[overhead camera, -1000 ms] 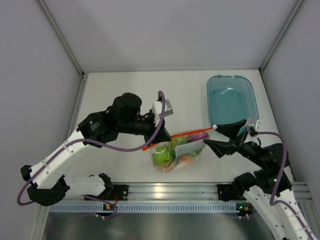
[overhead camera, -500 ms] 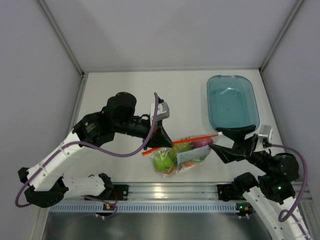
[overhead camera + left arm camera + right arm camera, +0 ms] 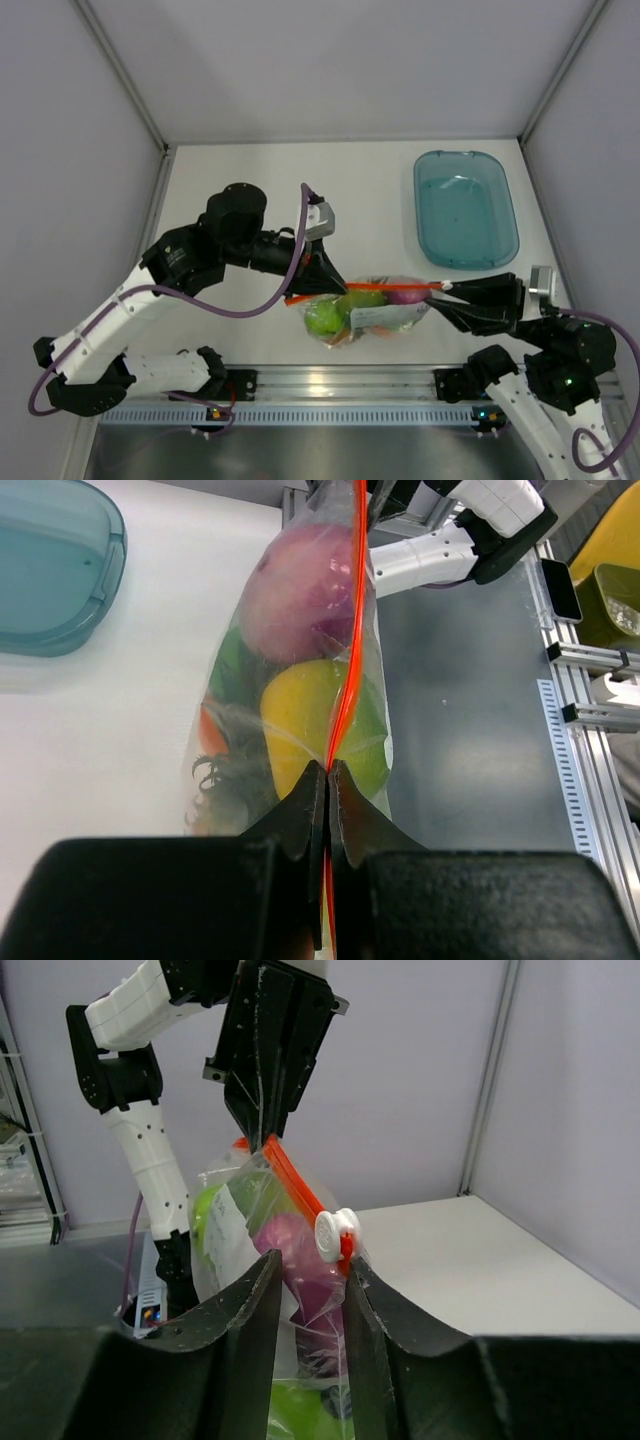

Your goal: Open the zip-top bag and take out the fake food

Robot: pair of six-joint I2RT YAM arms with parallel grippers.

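From above, the zip-top bag (image 3: 372, 312) hangs stretched between the two arms, over the near part of the white table (image 3: 240, 190). The left gripper (image 3: 322, 272) holds one end of the orange zip strip (image 3: 390, 287), and the right gripper (image 3: 447, 292) is at the other end. The fake food (image 3: 325, 316) is all inside the bag. I therefore judge the task to be at its beginning: the opening is not done, and every piece is left to remove. The blue tub (image 3: 465, 205) stands well apart, at the far right.

On the left wrist view, the jaws are pressed together on the strip, with only the thin plastic between them. The strip runs away from them as one unbroken orange line, so the bag looks sealed along the length that shows. A pink ball (image 3: 300, 595) and a yellow piece (image 3: 300, 715) lie against the clear plastic.

On the right wrist view, the jaws stand narrow with the corner of the bag in the gap. The white slider (image 3: 335, 1232) sits just above the fingertips. Whether they press the plastic I cannot tell.

The table is plain, matt white. Pale grey walls (image 3: 340, 60) close it on three sides, and an aluminium rail (image 3: 340, 380) runs along the near edge.
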